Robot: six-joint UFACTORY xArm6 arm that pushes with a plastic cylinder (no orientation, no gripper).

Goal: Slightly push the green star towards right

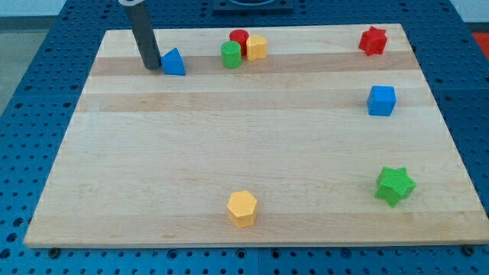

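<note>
The green star (395,185) lies near the view's lower right corner of the wooden board (153,183). My tip (153,66) is at the view's upper left, right beside the left side of a blue triangular block (174,62); I cannot tell if it touches it. The tip is far from the green star, across the board from it.
A green cylinder (231,55), a red cylinder (240,39) and a yellow block (257,47) cluster at the top middle. A red star (373,40) is at the top right, a blue cube (381,100) below it. A yellow hexagon (242,208) lies at the bottom middle.
</note>
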